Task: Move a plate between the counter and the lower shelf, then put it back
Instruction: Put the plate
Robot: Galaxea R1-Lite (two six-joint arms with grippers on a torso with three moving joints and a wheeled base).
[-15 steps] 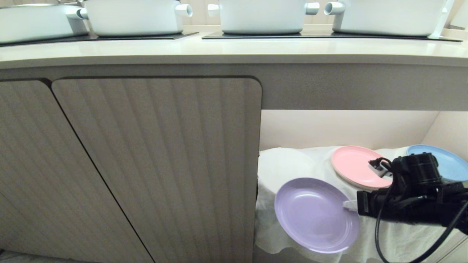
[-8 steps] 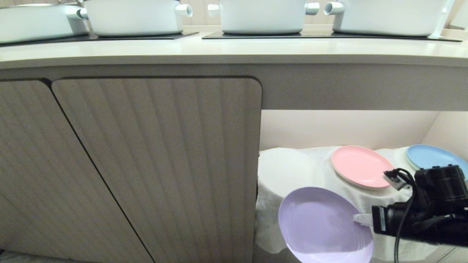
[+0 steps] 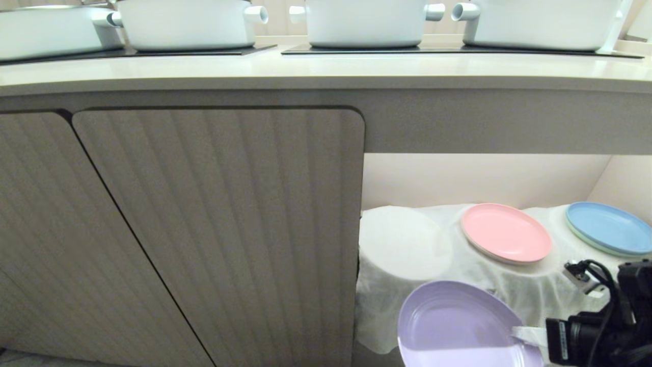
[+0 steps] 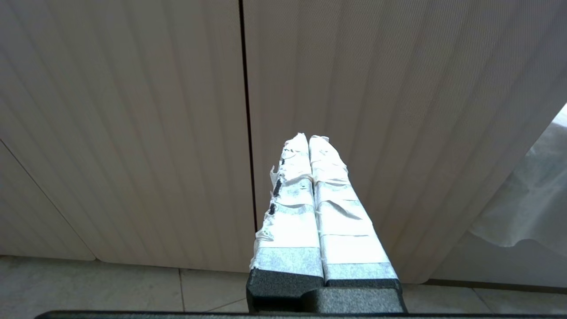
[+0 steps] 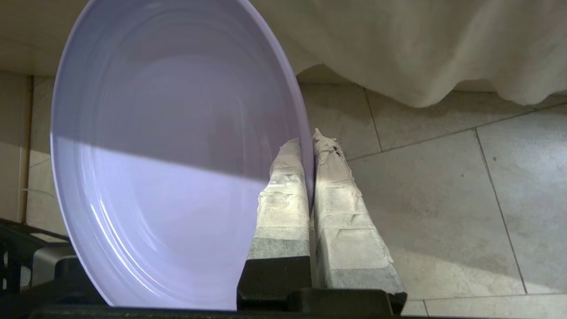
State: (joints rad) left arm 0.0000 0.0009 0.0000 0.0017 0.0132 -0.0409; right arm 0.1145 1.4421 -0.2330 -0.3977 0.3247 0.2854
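- The right gripper (image 5: 308, 146) is nearest, low in the right corner of the head view. Most of its black arm is cut off by the picture's edge.
- Its two taped fingers (image 5: 283, 195) are pinched tight on the rim of the purple plate (image 3: 458, 326), one finger on each side of the rim.
- The plate is off the lower shelf (image 3: 509, 285). It hangs in the air just in front of the shelf's front edge, over the tiled floor (image 5: 443, 199). Its near part is cut off in the head view.
- The left gripper (image 4: 308, 141) is closed on nothing. It points at the ribbed cupboard door (image 3: 219, 229).
- On the shelf's white cloth, a bare round mound (image 3: 402, 244) sits at the left end.
- The pink plate (image 3: 506, 233) is farther back in the middle. The blue plate (image 3: 608, 228) is at the right end, partly cut off.
- On top is the counter (image 3: 326, 69), with white pots (image 3: 364, 23) on it. Their tops are cut off.
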